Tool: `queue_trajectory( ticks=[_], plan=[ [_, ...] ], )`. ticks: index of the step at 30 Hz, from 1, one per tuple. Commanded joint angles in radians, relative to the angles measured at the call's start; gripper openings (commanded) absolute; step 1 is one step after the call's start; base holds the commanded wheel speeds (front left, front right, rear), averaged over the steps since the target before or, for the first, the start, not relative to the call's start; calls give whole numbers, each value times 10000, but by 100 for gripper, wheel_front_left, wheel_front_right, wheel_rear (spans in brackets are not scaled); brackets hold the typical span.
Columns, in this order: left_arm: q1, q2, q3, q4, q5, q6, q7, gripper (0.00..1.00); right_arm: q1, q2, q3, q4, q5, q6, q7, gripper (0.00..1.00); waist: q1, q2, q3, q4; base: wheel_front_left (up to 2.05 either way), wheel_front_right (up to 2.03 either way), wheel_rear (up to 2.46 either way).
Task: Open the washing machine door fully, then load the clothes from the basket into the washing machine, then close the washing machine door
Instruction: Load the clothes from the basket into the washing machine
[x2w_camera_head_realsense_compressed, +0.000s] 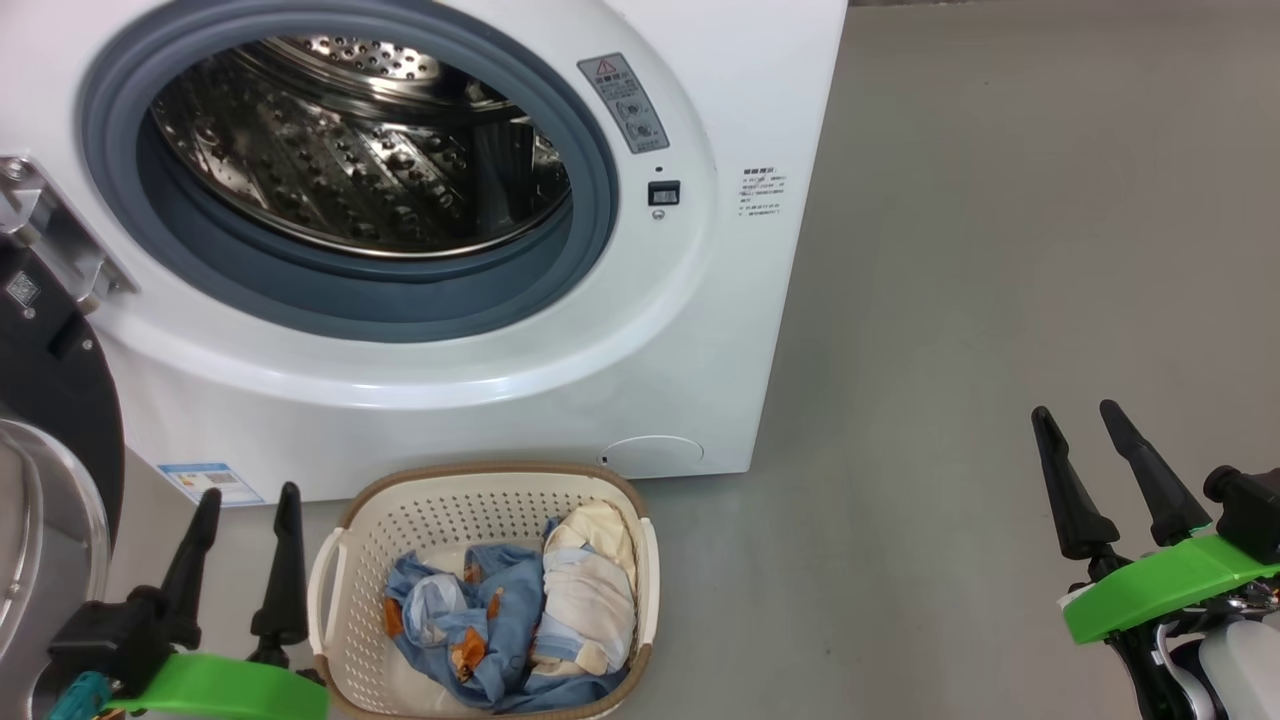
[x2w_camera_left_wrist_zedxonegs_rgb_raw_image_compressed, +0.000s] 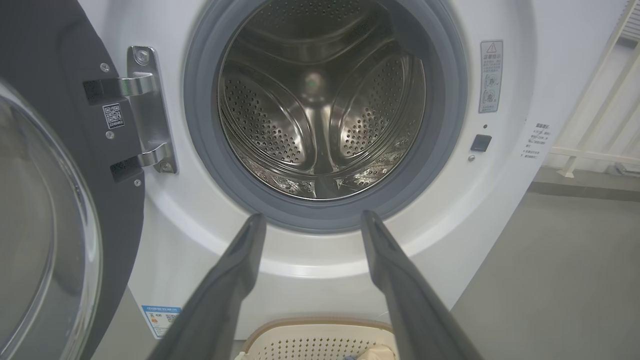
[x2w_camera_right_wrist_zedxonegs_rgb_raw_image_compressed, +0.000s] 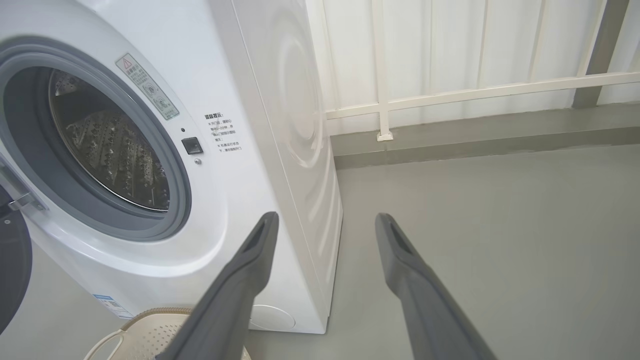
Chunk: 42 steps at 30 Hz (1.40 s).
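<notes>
In the head view, nearest the robot, the left gripper (x2w_camera_head_realsense_compressed: 250, 493) sits at 7 o'clock. Its two dark fingers (x2w_camera_head_realsense_compressed: 285, 560) are spread apart and hold nothing. The right gripper (x2w_camera_head_realsense_compressed: 1075, 410) sits at 4 o'clock, likewise spread wide and empty, above bare grey floor (x2w_camera_head_realsense_compressed: 1000, 250).

Just on the 3 o'clock side of the left gripper, at 6 o'clock in the view, the basket (x2w_camera_head_realsense_compressed: 420, 520) stands on the floor, apart from the fingers. The clothes (x2w_camera_head_realsense_compressed: 520, 620) lie inside it. The light blue garment (x2w_camera_head_realsense_compressed: 470, 625) with orange prints is bunched across the bottom, and the cream-white cloth (x2w_camera_head_realsense_compressed: 590, 590) is piled on its 3 o'clock side, touching it.

Beyond the basket, toward 12 o'clock, stands the washing machine (x2w_camera_head_realsense_compressed: 500, 400), its front close behind the basket's brown rim. A blue label sticker (x2w_camera_head_realsense_compressed: 210, 482) sits low at 8 o'clock on the front and a round flap (x2w_camera_head_realsense_compressed: 655, 455) low at 5 o'clock. The grey rubber gasket (x2w_camera_head_realsense_compressed: 330, 300) rings the steel drum (x2w_camera_head_realsense_compressed: 350, 160), with a warning sticker (x2w_camera_head_realsense_compressed: 622, 100) at 2 o'clock of the opening.

The washing machine door (x2w_camera_head_realsense_compressed: 60, 400) is swung open at 9 o'clock on a metal hinge (x2w_camera_head_realsense_compressed: 50, 230), with its glass bowl (x2w_camera_head_realsense_compressed: 40, 560) below.

In the right wrist view, a white railing (x2w_camera_right_wrist_zedxonegs_rgb_raw_image_compressed: 480, 92) runs behind the machine at 1 o'clock.
</notes>
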<state>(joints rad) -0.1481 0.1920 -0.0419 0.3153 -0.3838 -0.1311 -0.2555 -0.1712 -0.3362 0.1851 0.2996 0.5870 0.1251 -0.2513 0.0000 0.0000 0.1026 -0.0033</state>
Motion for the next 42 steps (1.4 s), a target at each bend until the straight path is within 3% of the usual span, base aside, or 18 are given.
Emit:
queue_trajectory(
  ticks=[1, 9, 19, 42],
  plan=[
    [-230, 176, 351, -155, 87, 4, -63, 100, -99, -148, 93, -257, -199, 56, -105, 100, 0, 0, 20, -6, 0, 0, 0],
    [-316, -95, 248, 237, 120, 4, -63, 100, -319, -130, 29, -360, -212, 56, -105, 100, 0, 0, 476, -45, 0, 0, 0],
    [-958, -285, -377, 1694, -64, 4, -63, 100, -765, -94, -62, -559, -296, 56, -105, 100, 0, 0, 1596, -190, 0, 0, 0],
    [-4587, -278, -3771, 6662, -2260, 4, -63, 100, -2306, 324, -74, -938, -392, 56, -105, 100, 0, 0, 4601, -933, 0, 0, 0]
  ],
)
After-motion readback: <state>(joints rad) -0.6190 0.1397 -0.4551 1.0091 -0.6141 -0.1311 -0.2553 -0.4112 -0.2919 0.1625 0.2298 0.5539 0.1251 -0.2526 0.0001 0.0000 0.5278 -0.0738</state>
